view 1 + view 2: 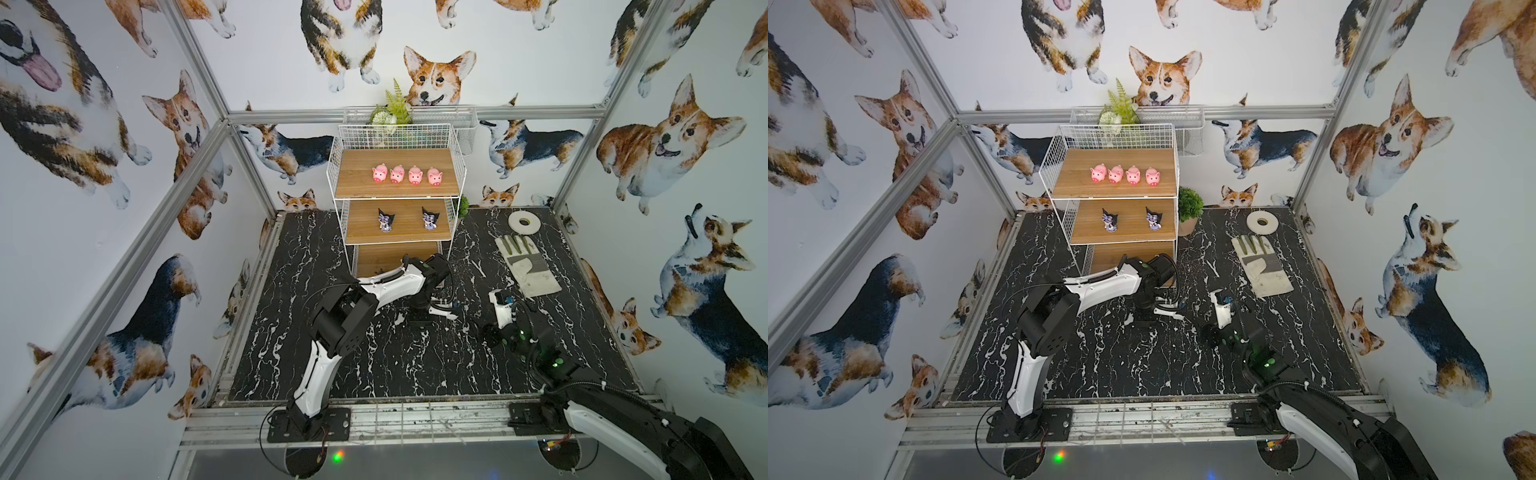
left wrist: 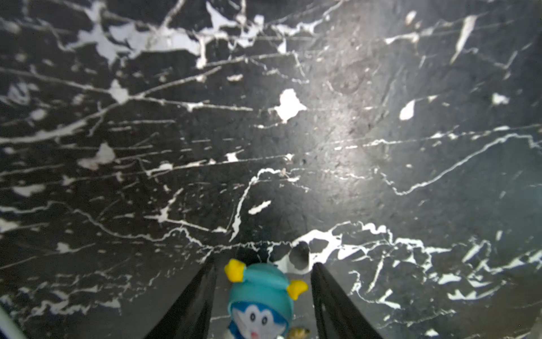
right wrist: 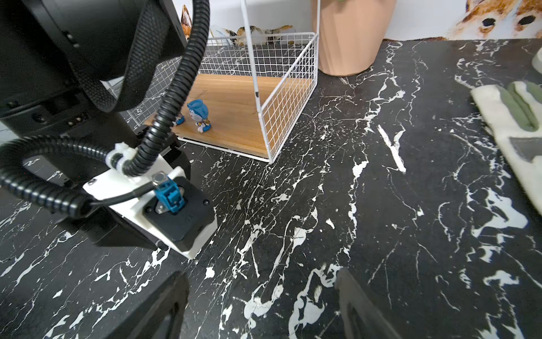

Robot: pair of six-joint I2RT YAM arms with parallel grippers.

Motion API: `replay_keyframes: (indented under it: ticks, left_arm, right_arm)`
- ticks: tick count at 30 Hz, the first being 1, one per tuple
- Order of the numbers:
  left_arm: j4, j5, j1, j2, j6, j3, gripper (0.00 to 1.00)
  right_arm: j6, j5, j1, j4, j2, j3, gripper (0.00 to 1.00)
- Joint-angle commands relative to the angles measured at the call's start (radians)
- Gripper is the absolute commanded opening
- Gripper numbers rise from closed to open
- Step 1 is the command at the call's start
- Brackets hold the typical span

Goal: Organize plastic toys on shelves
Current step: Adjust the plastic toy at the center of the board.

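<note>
Between my left gripper's [image 2: 264,262] open black fingers [image 2: 193,305] stands a small blue figure with a teal hat and yellow horns [image 2: 261,299]. There is a gap on each side of it, over the black marble table [image 2: 322,146]. In both top views the left arm [image 1: 390,282] reaches down just in front of the rack's bottom shelf [image 1: 374,259]. Two more blue figures [image 3: 200,114] [image 3: 179,119] stand on that board. Several pink pigs [image 1: 406,174] line the top shelf [image 1: 357,166]. Two black-and-purple figures [image 1: 386,220] [image 1: 430,218] stand on the middle shelf [image 1: 407,235]. My right gripper [image 3: 260,273] is open and empty above the table.
A white-and-grey glove [image 1: 528,262] and a white tape roll [image 1: 523,222] lie right of the rack. A potted plant [image 1: 1190,208] stands by the rack's right side. The bottom shelf has a low wire-mesh wall [image 3: 287,97]. The left wrist's camera [image 3: 173,205] is close to my right gripper.
</note>
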Motion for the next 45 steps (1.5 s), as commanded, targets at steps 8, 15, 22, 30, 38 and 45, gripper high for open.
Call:
replay_keyframes:
  ticks: [8,15,22,30,38,45]
  left_arm:
    - [-0.081,0.027,-0.007,0.048,0.006,0.060,0.52]
    - [-0.064,0.035,-0.006,0.038,-0.002,0.055,0.40]
    - [0.022,0.031,-0.007,-0.055,-0.057,0.004,0.30]
    - [0.408,-0.059,-0.008,-0.306,-0.297,-0.255,0.27]
    - [1.287,-0.303,-0.037,-0.575,-0.865,-0.811,0.23]
    - [1.910,-0.377,-0.055,-0.491,-1.076,-1.074,0.23]
  right_arm:
    - [-0.009,0.004,0.001,0.053,0.003,-0.003,0.84]
    - [-0.010,0.016,0.000,0.048,-0.011,-0.007,0.84]
    - [-0.010,0.017,0.001,0.050,-0.006,-0.007,0.84]
    - [-0.019,-0.005,0.001,0.063,0.006,-0.006,0.84]
    - [-0.009,-0.098,0.002,0.137,0.107,0.010,0.82]
    - [-0.007,-0.143,0.002,0.170,0.171,0.020,0.82]
